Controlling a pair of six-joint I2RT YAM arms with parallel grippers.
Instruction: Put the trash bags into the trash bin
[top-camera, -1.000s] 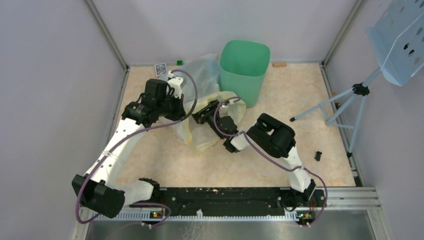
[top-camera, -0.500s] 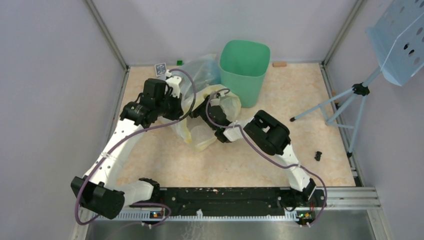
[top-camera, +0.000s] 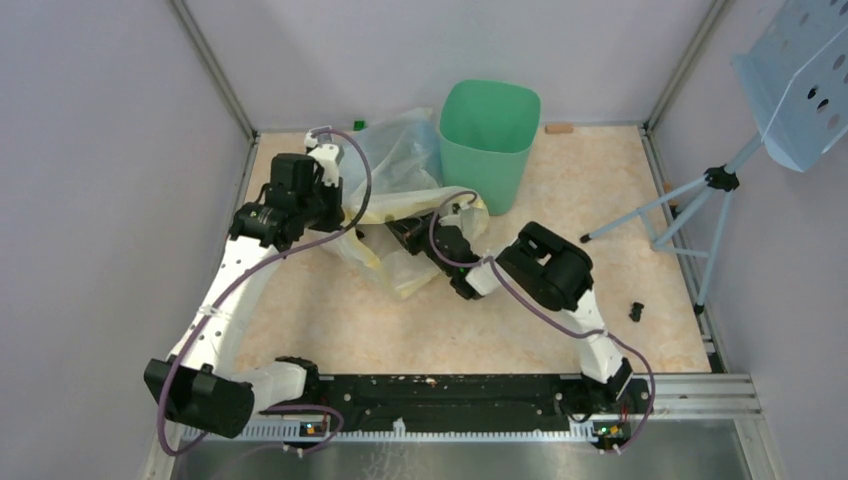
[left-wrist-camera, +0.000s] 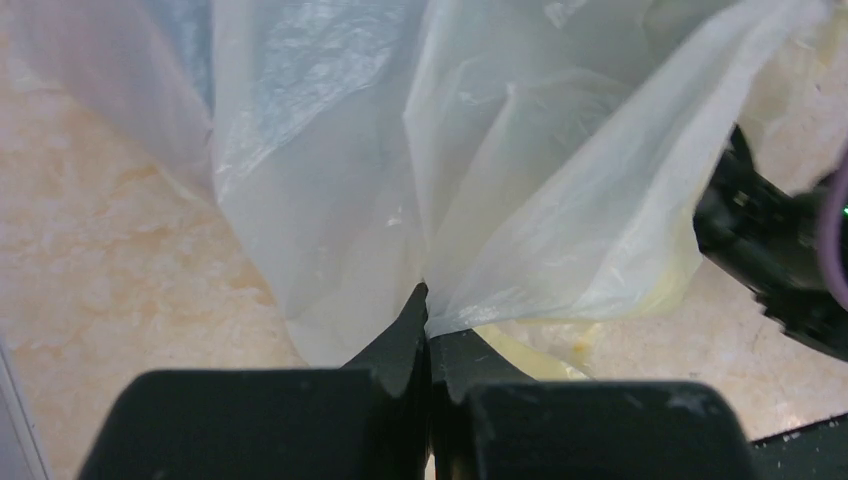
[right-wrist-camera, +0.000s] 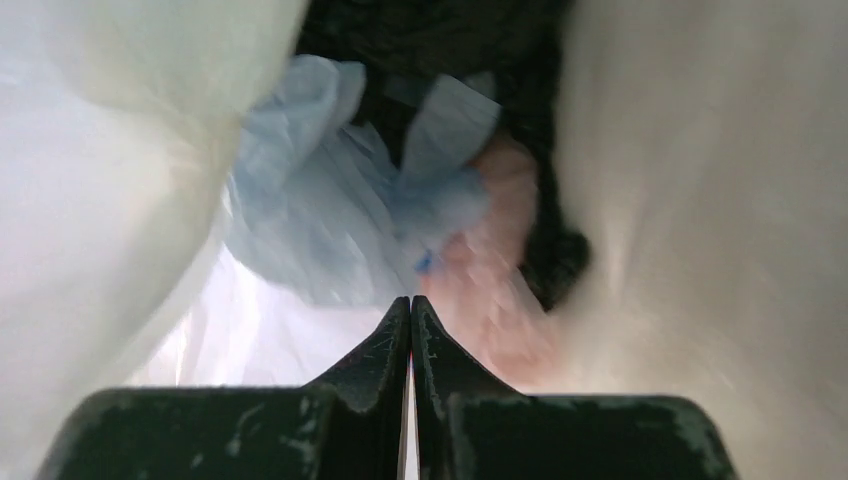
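The mint-green trash bin (top-camera: 487, 150) stands upright at the back of the table. To its left lies a big clear yellow-tinted bag (top-camera: 400, 170). My left gripper (top-camera: 343, 214) is shut on a fold of that bag (left-wrist-camera: 520, 180), the plastic fanning out from its tips (left-wrist-camera: 427, 300). My right gripper (top-camera: 402, 236) reaches inside the clear bag. In the right wrist view a crumpled light-blue trash bag (right-wrist-camera: 320, 225) lies beyond the tips of the shut gripper (right-wrist-camera: 411, 300).
A light-blue perforated panel on a tripod (top-camera: 700, 190) stands at the right. A small black part (top-camera: 636, 311) lies near the right edge. A wooden block (top-camera: 559, 128) and a small green block (top-camera: 358, 125) sit by the back wall.
My right gripper went from open to shut inside the clear bag, pushing in and then drawing back a little. My left arm shifted left, pulling the clear bag's edge with it.
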